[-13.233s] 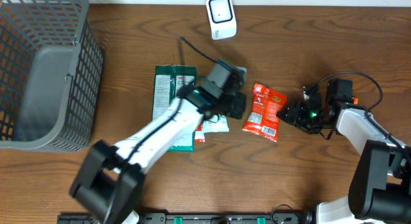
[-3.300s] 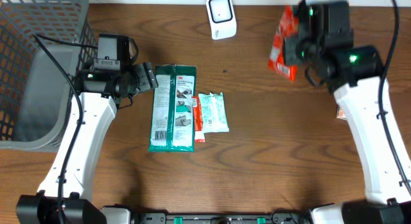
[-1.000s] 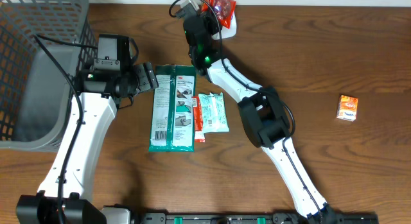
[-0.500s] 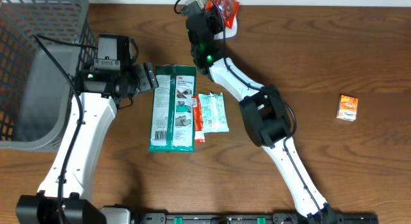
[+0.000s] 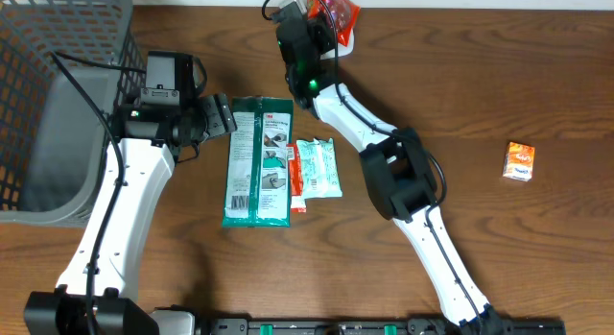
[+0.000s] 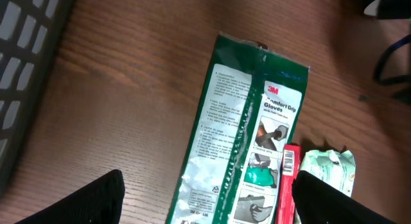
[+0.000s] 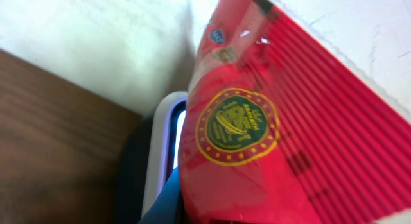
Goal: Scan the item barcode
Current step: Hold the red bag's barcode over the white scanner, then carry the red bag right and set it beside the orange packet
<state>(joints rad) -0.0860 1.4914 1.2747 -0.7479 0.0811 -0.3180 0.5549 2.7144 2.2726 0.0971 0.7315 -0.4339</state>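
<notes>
Basket (image 5: 38, 47) walls left edge; glove pack (image 5: 259, 162) mid-table; right arm (image 5: 345, 111) bars way to scanner (image 7: 157, 166); wood open right.

Snack bag (image 5: 342, 9) over scanner (image 7: 157, 166), back edge — glove pack (image 5: 259, 162) centre, basket (image 5: 58, 47) left, box (image 5: 519, 162) right.

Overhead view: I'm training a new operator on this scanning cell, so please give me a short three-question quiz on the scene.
1. True or false: the left end effector is shut on the green glove pack.
2. What does the right end effector hold? A) a red snack packet; B) the green glove pack; C) nothing.
3. Fill in: the item lying alone on the table's right side is the ____.

Key: 1, false: it hangs open and empty beside the pack. 2, A. 3, small orange box.
</notes>
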